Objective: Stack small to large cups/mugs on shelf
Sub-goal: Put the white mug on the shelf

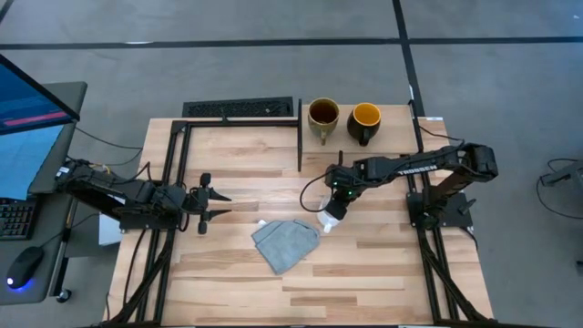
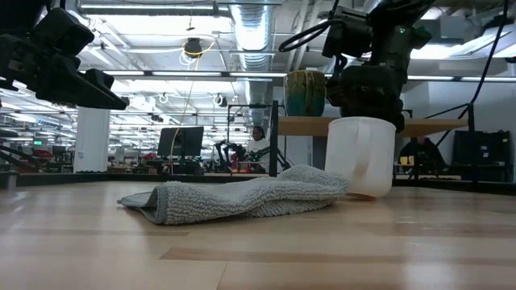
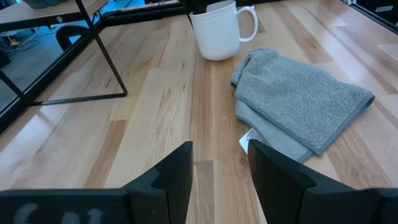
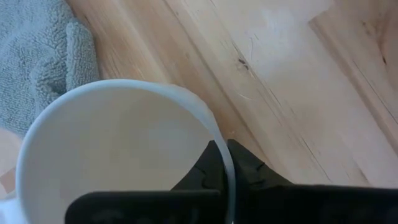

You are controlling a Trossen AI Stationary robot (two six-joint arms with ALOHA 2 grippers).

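**White mug gripped, stacking not started**

At frame centre, the right gripper [image 4: 225, 167] is pinching the white mug [image 1: 329, 219] rim beside the cloth [image 1: 286, 242] on the counter [image 1: 383, 264]. Left gripper [image 1: 219, 205] is waiting released, centre-left. Olive mug [image 1: 322, 116] and dark mug [image 1: 364, 120] are standing separately on the shelf [image 1: 392, 141], upper centre.

The high view looks straight down on the whole tabletop [image 1: 383, 264] and both arms. The low view sits at tabletop height, looking level across into the room. Each wrist view looks out past its own fingers — the right one very close. All four share the white mug [image 1: 331, 219].
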